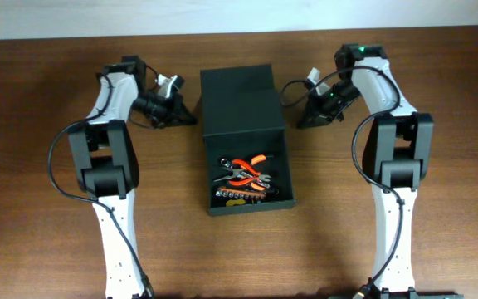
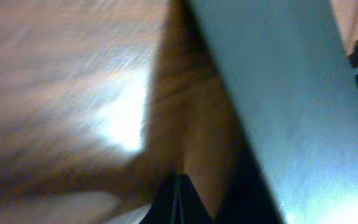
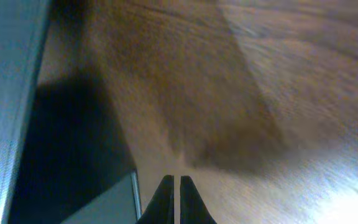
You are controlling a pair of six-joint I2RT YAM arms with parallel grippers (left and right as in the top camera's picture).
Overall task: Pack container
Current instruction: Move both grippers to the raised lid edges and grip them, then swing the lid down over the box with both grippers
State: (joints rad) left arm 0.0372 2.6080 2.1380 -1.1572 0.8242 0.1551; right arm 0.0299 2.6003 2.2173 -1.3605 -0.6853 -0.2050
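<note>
- Container (image 1: 247,208), a dark green-black matte rectangular cardboard box, sits mid-table between the two arms. Its long axis runs from the near edge of the brown wooden table (image 1: 40,83) to the far edge.
- Hinged flap lid (image 1: 239,95) is open and swung to the container's far end. Cannot tell if it lies flat or stands tilted.
- Inside the container, in its near half: orange-handled metal pliers (image 1: 243,170), and a row of small silver bits (image 1: 235,193) just nearer than them.
- Left end effector (image 1: 181,115) is just beside the container's left side, level with the lid. In the left wrist view its dark fingers (image 2: 176,199) look pressed together and hold nothing, though the view is blurred. The container's lid fills the right of that view.
- Right end effector (image 1: 305,119) is just beside the container's right side at about the same level. In the right wrist view its fingers (image 3: 173,199) are narrow, with only a hairline slit between them, and hold nothing. The container shows at the left edge of that view.
- Key relation: the lid lies between the two end effectors, inward from each. Both are about equally near, with the left perhaps slightly closer.
- Judgement: tools look packed and the lid is not yet shut. Closing it likely means pushing it from the far end toward the container's near end along the long axis.
</note>
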